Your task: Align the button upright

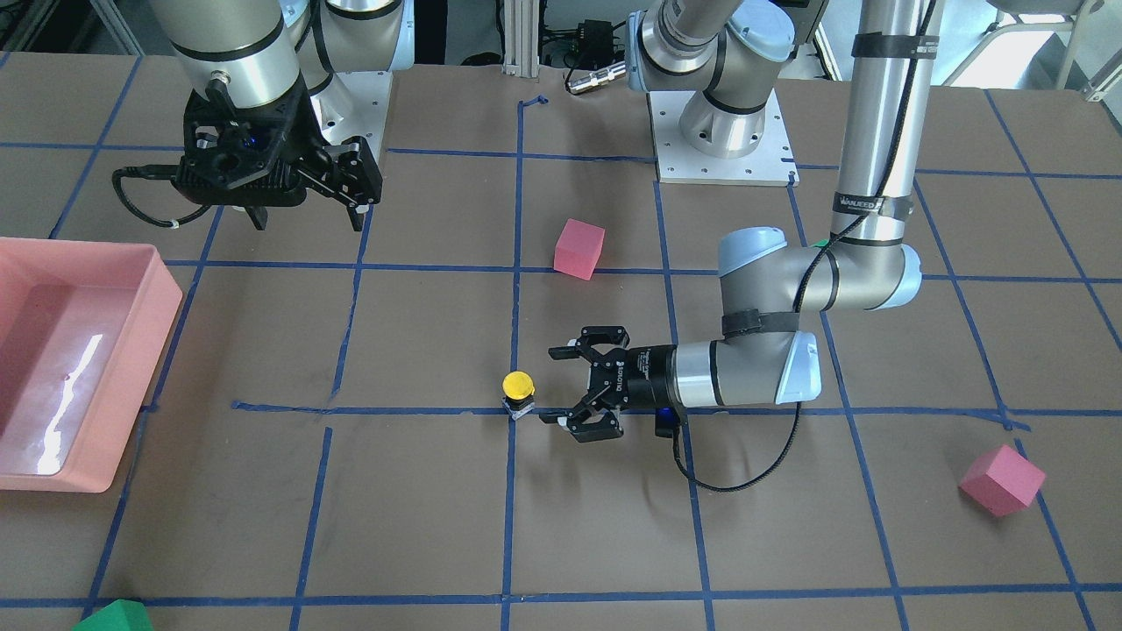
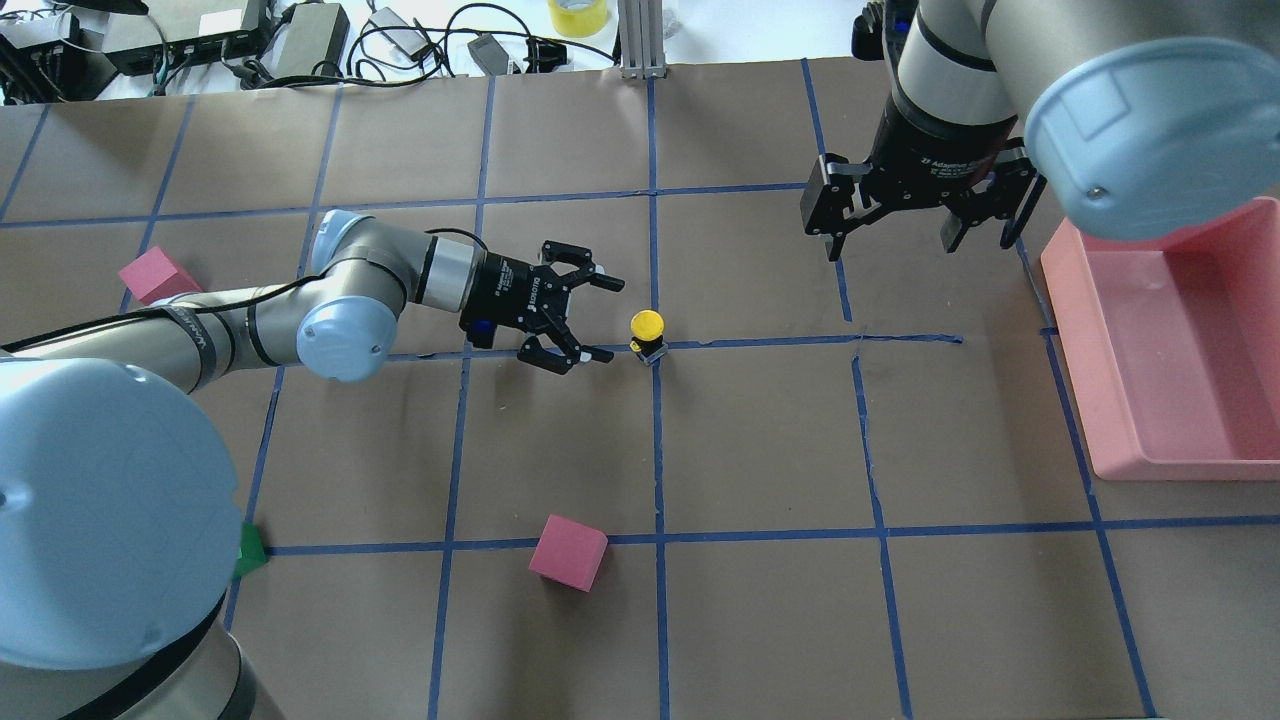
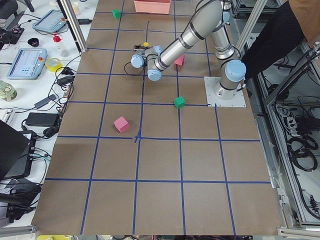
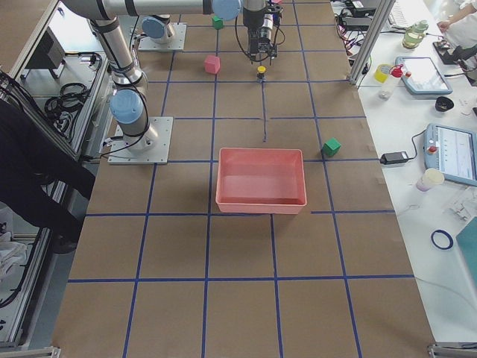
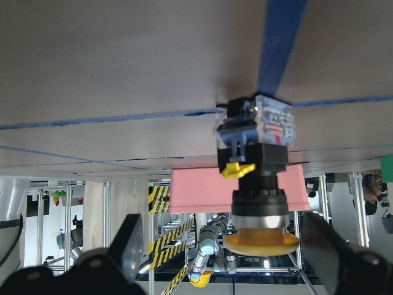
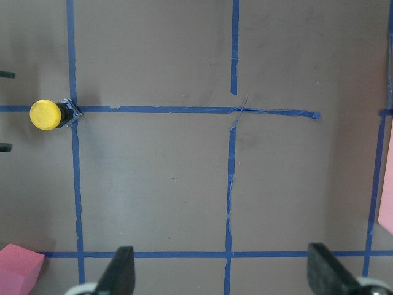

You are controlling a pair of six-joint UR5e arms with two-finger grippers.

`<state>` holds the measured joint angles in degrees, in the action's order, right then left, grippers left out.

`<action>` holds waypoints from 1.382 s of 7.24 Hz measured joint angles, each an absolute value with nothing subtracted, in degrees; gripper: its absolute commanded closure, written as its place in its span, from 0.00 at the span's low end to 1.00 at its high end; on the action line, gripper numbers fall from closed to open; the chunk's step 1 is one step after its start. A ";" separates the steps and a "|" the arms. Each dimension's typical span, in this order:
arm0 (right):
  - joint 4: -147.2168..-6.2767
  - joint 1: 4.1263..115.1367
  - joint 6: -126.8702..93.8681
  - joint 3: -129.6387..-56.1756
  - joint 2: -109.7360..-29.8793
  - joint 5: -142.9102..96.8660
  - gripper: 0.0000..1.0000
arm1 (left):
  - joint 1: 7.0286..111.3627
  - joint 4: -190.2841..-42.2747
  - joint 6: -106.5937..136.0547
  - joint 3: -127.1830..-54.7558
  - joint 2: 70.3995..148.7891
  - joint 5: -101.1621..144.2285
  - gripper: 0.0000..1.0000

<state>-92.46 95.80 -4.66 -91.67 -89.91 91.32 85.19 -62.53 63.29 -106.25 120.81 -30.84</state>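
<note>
The button [image 1: 518, 392] stands upright on the brown table at a crossing of blue tape lines, yellow cap on top and black base below; it also shows in the overhead view [image 2: 647, 333]. My left gripper [image 1: 552, 386] lies level just beside it, open, with the button a little beyond its fingertips and untouched. In the left wrist view the button [image 5: 258, 178] sits ahead between the spread fingers [image 5: 129, 246]. My right gripper [image 2: 915, 245] hangs open and empty well away, high above the table; its wrist view shows the button [image 6: 49, 115] at the far left.
A pink tray [image 2: 1065, 300] sits on the table on my right. One pink foam cube [image 2: 568, 552] lies near my base side, another [image 2: 155, 275] out in front on my left. A green cube [image 2: 248, 550] lies by my left shoulder.
</note>
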 measured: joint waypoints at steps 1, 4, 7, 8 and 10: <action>-92.46 95.80 -4.66 -91.67 -89.92 91.32 0.00 | 83.95 -64.12 63.76 -103.19 118.73 -35.89 0.00; -92.46 95.80 -4.66 -91.67 -89.92 91.32 0.00 | 82.76 -69.39 56.05 -96.88 113.05 -48.74 0.00; -92.44 95.80 -4.66 -91.67 -89.91 91.32 0.00 | 82.64 -73.09 29.11 -92.88 107.65 -68.69 0.00; -92.45 95.80 -4.66 -91.67 -89.92 91.32 0.00 | 82.76 -75.88 18.51 -90.91 104.81 -75.15 0.00; -92.45 95.80 -4.64 -91.67 -89.92 91.32 0.00 | 83.27 -79.83 7.50 -88.00 98.40 -81.03 0.00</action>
